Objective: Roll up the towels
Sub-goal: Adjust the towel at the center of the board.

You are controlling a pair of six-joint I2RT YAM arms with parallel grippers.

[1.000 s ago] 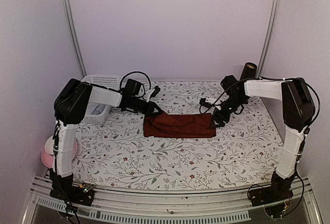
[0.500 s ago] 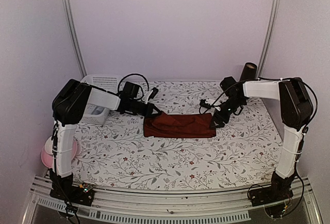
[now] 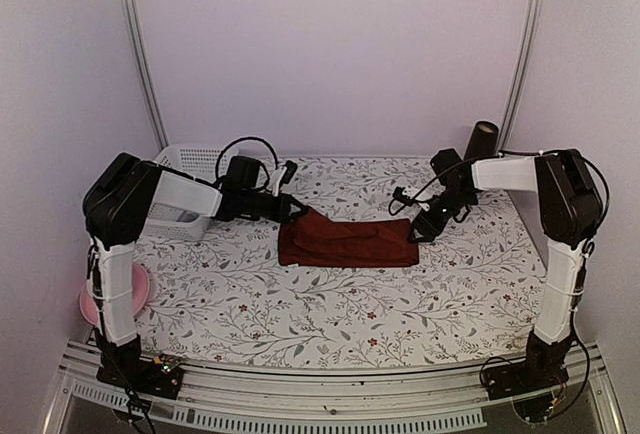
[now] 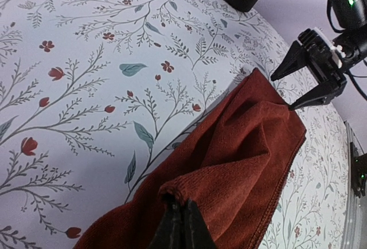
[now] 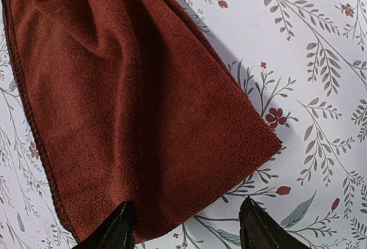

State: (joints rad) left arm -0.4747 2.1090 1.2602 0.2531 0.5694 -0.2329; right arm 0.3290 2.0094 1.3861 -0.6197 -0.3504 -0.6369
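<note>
One towel shows, the dark red one (image 3: 348,242), lying folded into a long strip across the middle of the flowered table. My left gripper (image 3: 297,211) is at its left end. In the left wrist view that gripper (image 4: 179,210) is shut on a pinched fold of the dark red towel (image 4: 252,157), which rises slightly off the cloth there. My right gripper (image 3: 420,229) stands at the strip's right end. In the right wrist view it (image 5: 186,217) is open, one finger over the dark red towel (image 5: 126,105) and the other over bare tablecloth beyond the corner. From the left wrist the right gripper (image 4: 285,92) also looks open.
A white slotted basket (image 3: 195,166) stands at the back left beside my left arm. A dark cylinder (image 3: 482,140) stands at the back right corner. A pink plate (image 3: 98,306) lies off the table's left edge. Walls close in on three sides.
My left gripper has shut on the towel's left end and drawn back toward the far left, lifting that fold. The right gripper has edged slightly toward the back and stays open.
</note>
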